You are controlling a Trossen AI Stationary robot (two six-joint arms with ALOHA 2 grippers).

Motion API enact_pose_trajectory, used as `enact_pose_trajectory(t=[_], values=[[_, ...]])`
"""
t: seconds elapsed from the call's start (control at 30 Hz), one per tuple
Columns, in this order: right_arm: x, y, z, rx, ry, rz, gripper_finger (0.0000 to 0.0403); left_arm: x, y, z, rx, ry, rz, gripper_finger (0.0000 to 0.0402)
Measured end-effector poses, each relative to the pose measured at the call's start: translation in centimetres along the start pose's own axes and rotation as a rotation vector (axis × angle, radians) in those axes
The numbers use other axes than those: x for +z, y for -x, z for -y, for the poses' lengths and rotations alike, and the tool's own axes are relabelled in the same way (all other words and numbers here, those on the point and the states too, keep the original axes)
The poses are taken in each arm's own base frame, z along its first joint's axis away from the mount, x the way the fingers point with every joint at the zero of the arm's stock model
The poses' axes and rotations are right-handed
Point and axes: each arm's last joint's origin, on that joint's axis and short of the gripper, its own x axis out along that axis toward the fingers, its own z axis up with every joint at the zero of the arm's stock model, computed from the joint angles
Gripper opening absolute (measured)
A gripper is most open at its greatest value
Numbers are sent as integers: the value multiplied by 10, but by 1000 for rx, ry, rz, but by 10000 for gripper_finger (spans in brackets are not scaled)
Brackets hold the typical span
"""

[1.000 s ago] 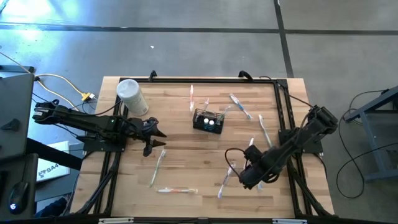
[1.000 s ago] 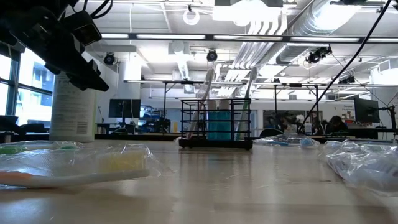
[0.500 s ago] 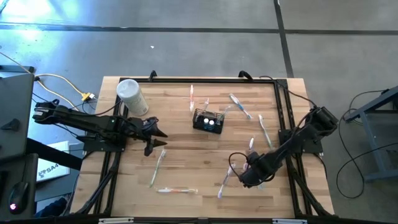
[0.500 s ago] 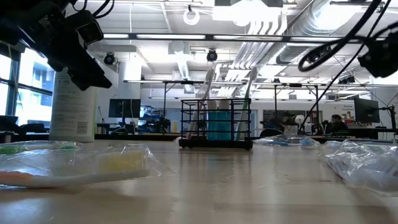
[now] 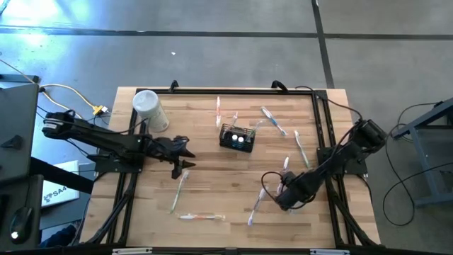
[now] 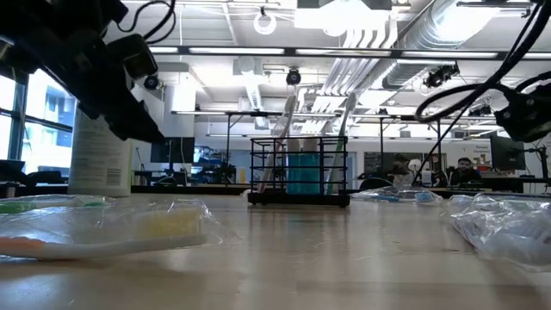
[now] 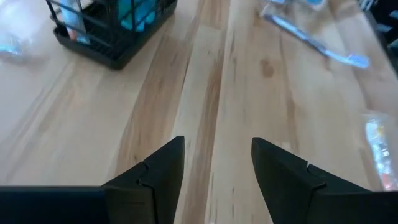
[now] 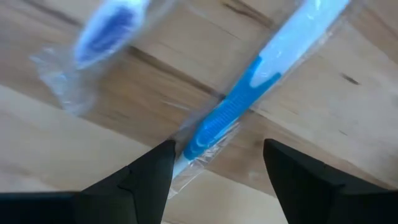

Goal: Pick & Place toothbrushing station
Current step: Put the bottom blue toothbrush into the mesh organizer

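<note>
The toothbrushing station, a small black wire-mesh caddy (image 5: 236, 137), stands on its base at the table's middle. Pale toothbrushes and two small blue bottles stand inside it (image 6: 300, 170); it also shows in the left wrist view (image 7: 112, 28). My left gripper (image 5: 185, 154) is open and empty above the table, left of the caddy, its fingers pointing toward it (image 7: 217, 158). My right gripper (image 5: 279, 198) is open low over the near right of the table. Its fingers (image 8: 217, 158) stand on either side of a blue wrapped toothbrush (image 8: 233, 106); whether they touch it, I cannot tell.
A white cylindrical container (image 5: 150, 110) stands at the far left. Several wrapped toothbrushes lie scattered: near left (image 5: 178, 190), near edge (image 5: 202, 217), far side (image 5: 218, 111), and right of the caddy (image 5: 299, 147). Bare wood lies between my left gripper and the caddy.
My left gripper has moved a little toward the table's right edge, nearer the caddy, and somewhat lower. My right arm has come down over the wrapped toothbrushes at the near right. The caddy has stayed where it was.
</note>
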Motion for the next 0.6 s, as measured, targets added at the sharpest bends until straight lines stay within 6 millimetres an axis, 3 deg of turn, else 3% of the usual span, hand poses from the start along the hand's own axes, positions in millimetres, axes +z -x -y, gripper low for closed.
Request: enact_pose_trajectory(t=[0.3,0.43,0.6], values=[[8,-9,11,-27,18,26,221,-8,-25,-1,10,-3,-38,187],[10,-9,12,-39,45,32,173,-7,-32,0,0,-1,-16,187],[11,-9,12,-43,72,44,86,-3,-35,2,-52,2,26,187]])
